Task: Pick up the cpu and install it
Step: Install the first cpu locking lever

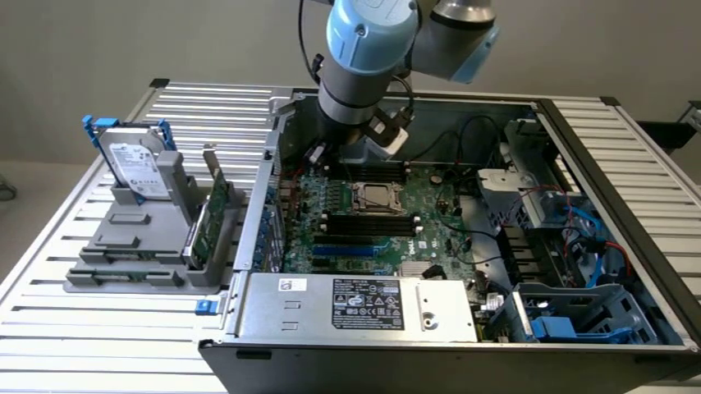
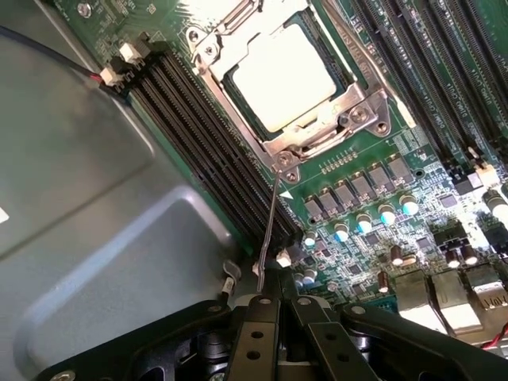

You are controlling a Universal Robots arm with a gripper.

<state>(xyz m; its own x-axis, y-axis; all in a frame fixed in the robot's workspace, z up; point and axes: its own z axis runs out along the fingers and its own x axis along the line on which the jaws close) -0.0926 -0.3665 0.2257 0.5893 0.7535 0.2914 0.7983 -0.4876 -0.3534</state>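
The cpu (image 2: pixel 282 75) is a pale silvery square lying in its socket on the green motherboard (image 2: pixel 373 167), with the metal load frame (image 2: pixel 317 131) down around its edges. In the exterior view the cpu (image 1: pixel 376 197) sits mid-board inside the open computer case. My gripper (image 2: pixel 278 305) is shut, its black fingers (image 2: pixel 258 333) close together a short way from the socket's corner. A thin metal socket lever (image 2: pixel 270 230) runs from that corner to my fingertips; whether it is pinched I cannot tell. The arm (image 1: pixel 356 74) reaches down into the back of the case.
Black memory slots (image 2: pixel 198 135) and the grey case wall (image 2: pixel 79 198) flank the socket. Outside the case, a grey holder (image 1: pixel 143 246) carries a hard drive with blue bracket (image 1: pixel 137 164) and a green card (image 1: pixel 208 217). The power supply (image 1: pixel 362 304) and a drive cage (image 1: pixel 570 320) fill the front.
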